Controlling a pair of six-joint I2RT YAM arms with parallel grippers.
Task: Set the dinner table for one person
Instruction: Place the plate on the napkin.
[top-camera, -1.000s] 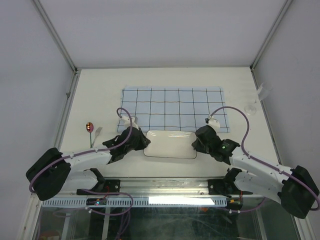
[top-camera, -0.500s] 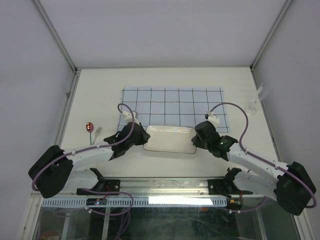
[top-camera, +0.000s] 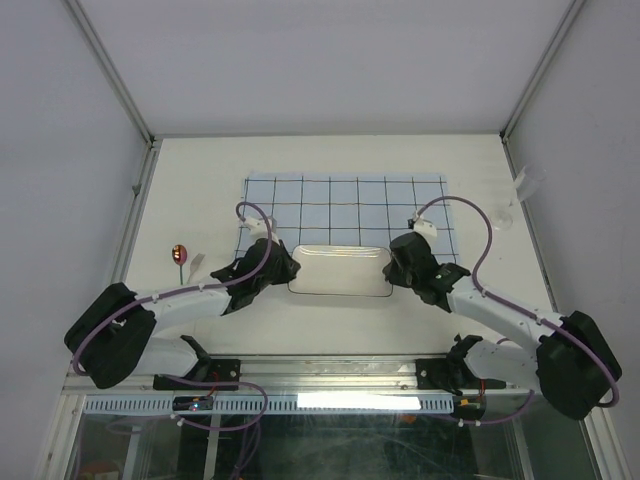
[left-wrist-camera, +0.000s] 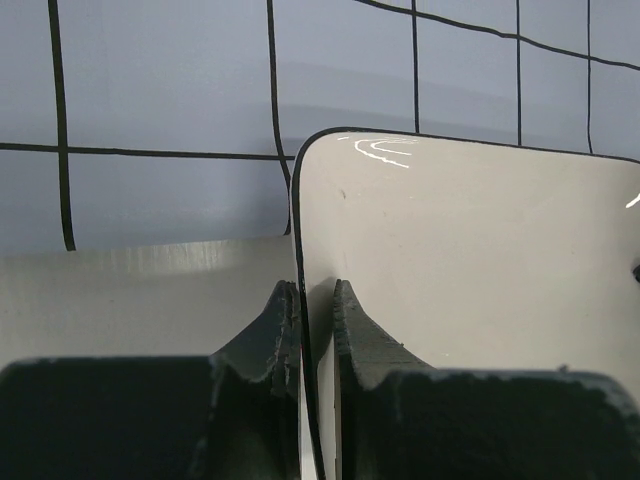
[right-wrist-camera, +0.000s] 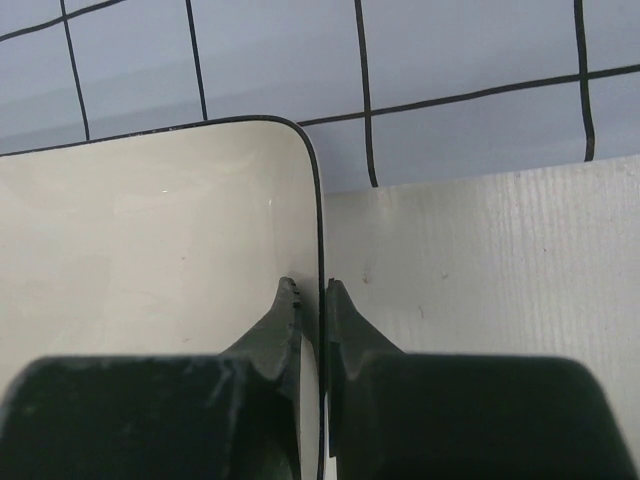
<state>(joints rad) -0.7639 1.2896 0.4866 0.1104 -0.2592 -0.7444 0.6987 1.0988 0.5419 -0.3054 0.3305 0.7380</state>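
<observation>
Cream dinner table, pale-blue gridded cloth at centre, small utensils at left

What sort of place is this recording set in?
Probably a robot lab test cell, not a home dining room: a large cream-white matte tabletop edged by aluminium rails, plain grey panel walls, and a staged setting of pale-blue grid-lined cloth and white rectangular plate.

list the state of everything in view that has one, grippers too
left gripper, shut on the plate's left rim
right gripper, shut on the plate's right rim
white plate, held at both short ends, far edge over the cloth
blue grid cloth, spread flat on the table
red-tipped item, lying left of the cloth, ungripped
table, bears the cloth
</observation>
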